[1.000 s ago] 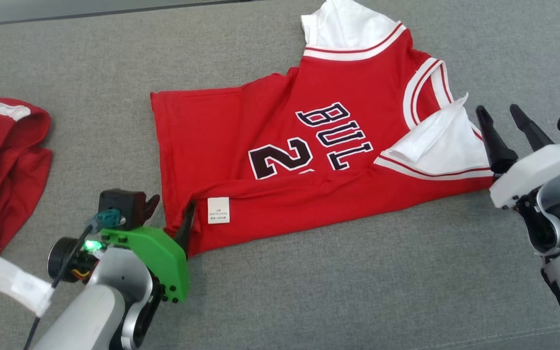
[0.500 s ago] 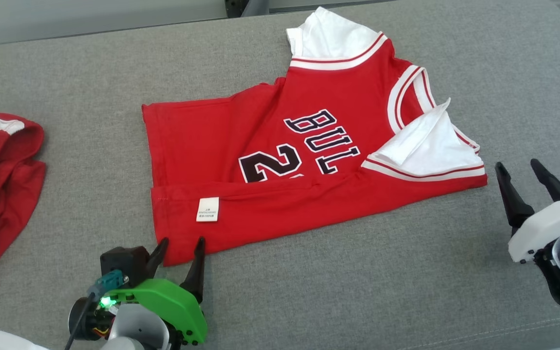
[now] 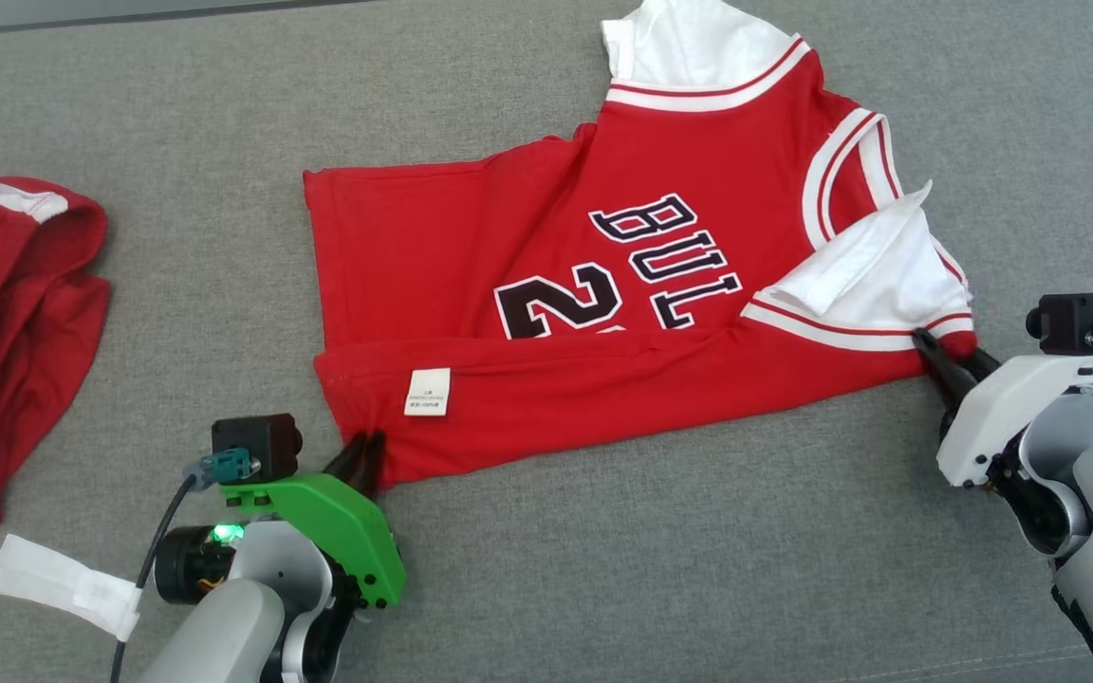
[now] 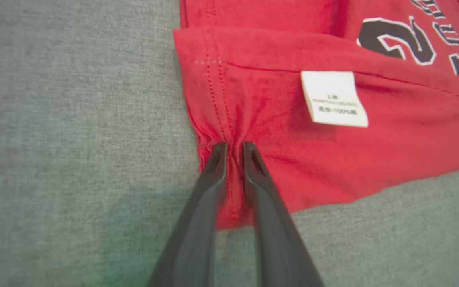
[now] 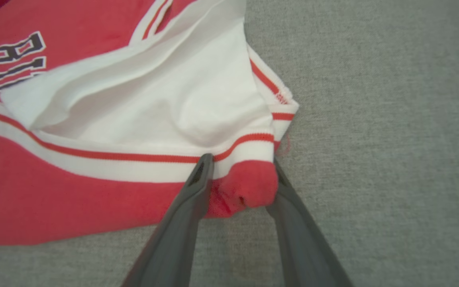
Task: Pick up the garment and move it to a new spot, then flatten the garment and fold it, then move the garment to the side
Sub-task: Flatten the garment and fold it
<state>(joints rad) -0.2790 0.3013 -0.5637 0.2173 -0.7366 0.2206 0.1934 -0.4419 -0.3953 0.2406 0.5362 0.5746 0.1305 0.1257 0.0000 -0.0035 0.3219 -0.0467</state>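
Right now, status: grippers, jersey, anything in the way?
Left gripper pinching jersey hem corner. Right gripper pinching its shoulder corner. Jersey flat, near edge folded over. Second red garment far left, no obstacle.

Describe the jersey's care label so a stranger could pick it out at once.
On the grey cushion lies a red jersey, its near edge folded over into a strip. Toward that strip's left end, beyond the left pincer, sits the care label: a small white rectangle with tiny grey print, unlike the plain white sleeves.
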